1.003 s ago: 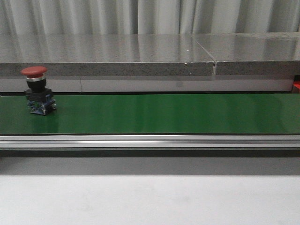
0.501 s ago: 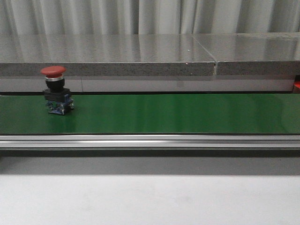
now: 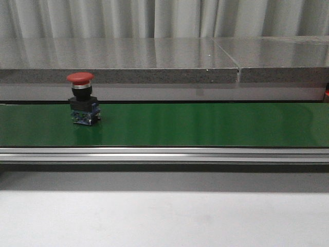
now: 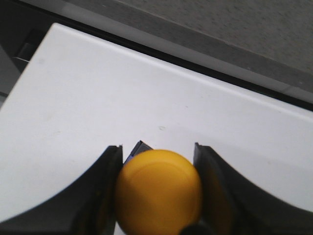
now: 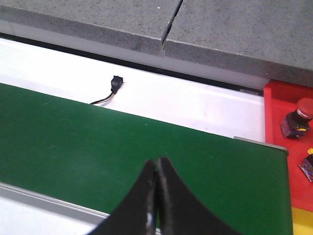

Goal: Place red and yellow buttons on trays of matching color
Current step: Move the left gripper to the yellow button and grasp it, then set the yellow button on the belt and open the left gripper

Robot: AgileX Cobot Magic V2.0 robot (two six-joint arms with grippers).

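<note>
Front view shows you the red button (image 3: 82, 100) upright on the green belt (image 3: 205, 123), left of centre; over the last second it has ridden rightward from the belt's far left end, so the belt is running and feeding it toward the right arm's side; neither arm appears in this view; in the left wrist view your left gripper (image 4: 159, 188) is clamped on a yellow button (image 4: 159, 191), its cap filling the gap between the fingers, above a white surface (image 4: 98, 98), with no yellow tray in sight there, so that button is not yet placed; in the right wrist view your right gripper (image 5: 157, 196) is closed on nothing, tips together over the belt, and the red tray (image 5: 288, 147) beyond the belt's end already holds a red button (image 5: 297, 117); you will likely need to open the right gripper before the moving button arrives
</note>
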